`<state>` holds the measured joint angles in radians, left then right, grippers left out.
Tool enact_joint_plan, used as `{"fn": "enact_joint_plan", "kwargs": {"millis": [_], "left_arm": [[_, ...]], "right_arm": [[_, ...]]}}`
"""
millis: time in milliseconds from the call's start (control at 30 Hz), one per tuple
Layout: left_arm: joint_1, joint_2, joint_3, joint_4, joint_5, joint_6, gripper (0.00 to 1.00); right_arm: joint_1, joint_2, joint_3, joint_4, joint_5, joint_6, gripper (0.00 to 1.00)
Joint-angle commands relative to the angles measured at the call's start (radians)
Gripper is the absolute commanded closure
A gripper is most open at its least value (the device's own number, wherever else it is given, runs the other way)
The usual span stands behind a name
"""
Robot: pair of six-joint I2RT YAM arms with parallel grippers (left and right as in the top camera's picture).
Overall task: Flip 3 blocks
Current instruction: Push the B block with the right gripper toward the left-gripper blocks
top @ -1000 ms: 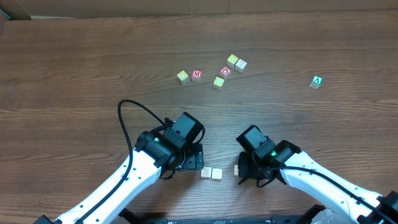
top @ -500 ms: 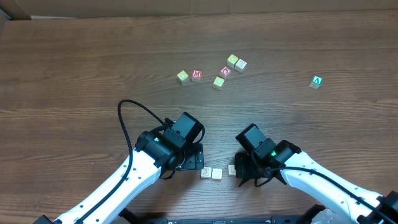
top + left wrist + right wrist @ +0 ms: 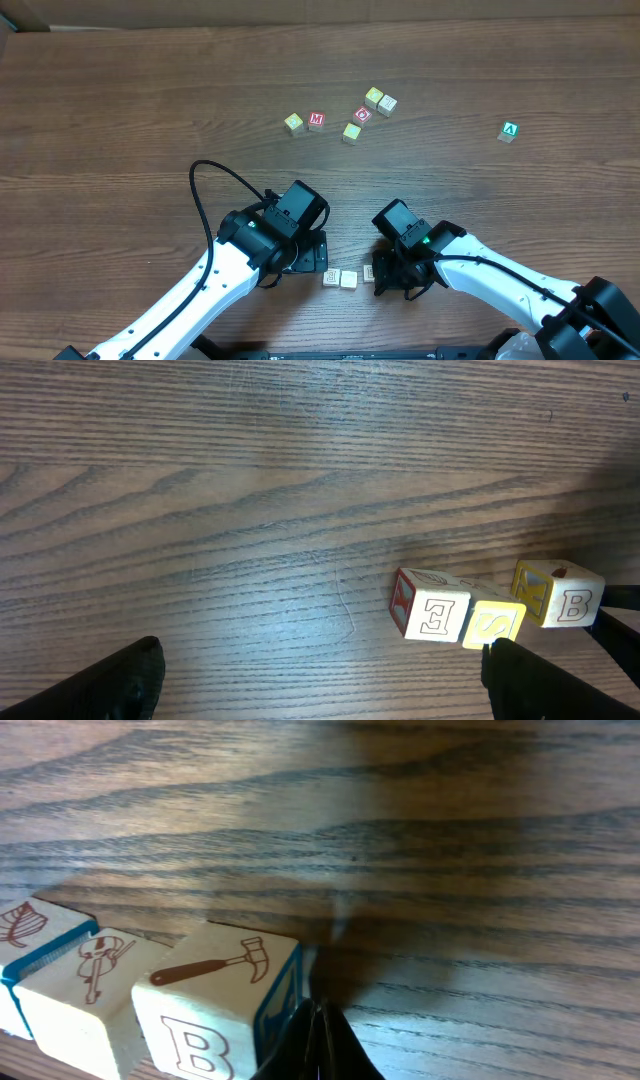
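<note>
Three pale blocks lie in a row near the table's front edge: an "E" block (image 3: 331, 278) (image 3: 432, 615), a block with a yellow "S" face (image 3: 348, 280) (image 3: 495, 623), and a "B" block (image 3: 369, 273) (image 3: 565, 598) (image 3: 215, 1010) with a hammer drawn on top. My right gripper (image 3: 385, 277) (image 3: 320, 1020) is shut, and its tip rests against the blue right side of the "B" block. Just left of the row, my left gripper (image 3: 308, 260) (image 3: 325, 690) hangs open over bare wood, holding nothing. Its right finger is close in front of the "S" block.
A loose group of other cubes sits at the back middle, among them a red "M" cube (image 3: 316, 121) and a red "O" cube (image 3: 363, 114). A green "A" cube (image 3: 509, 131) lies alone at the back right. A black cable (image 3: 210, 190) loops from the left arm.
My right gripper slid left, pushing the "B" block closer to the other two. The left arm stayed put.
</note>
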<state>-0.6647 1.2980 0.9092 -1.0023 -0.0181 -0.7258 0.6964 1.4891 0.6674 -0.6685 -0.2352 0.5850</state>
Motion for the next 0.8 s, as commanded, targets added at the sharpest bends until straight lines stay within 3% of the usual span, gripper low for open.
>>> {"fn": "enact_joint_plan", "kwargs": {"millis": [0, 367, 633, 767], "left_arm": [[0.004, -0.002, -0.006, 0.005, 0.012, 0.008, 0.05], [0.004, -0.002, -0.006, 0.015, 0.011, 0.008, 0.05], [0.004, -0.002, -0.006, 0.016, 0.011, 0.008, 0.04], [0.004, -0.002, -0.006, 0.016, 0.011, 0.009, 0.04]], "right_arm": [[0.004, -0.003, 0.002, 0.010, -0.031, -0.010, 0.96], [0.004, -0.003, 0.002, 0.034, -0.077, -0.043, 0.96], [0.001, -0.003, 0.021, 0.025, 0.064, 0.097, 0.96], [-0.007, -0.004, 0.085, 0.034, 0.101, 0.095, 0.96]]}}
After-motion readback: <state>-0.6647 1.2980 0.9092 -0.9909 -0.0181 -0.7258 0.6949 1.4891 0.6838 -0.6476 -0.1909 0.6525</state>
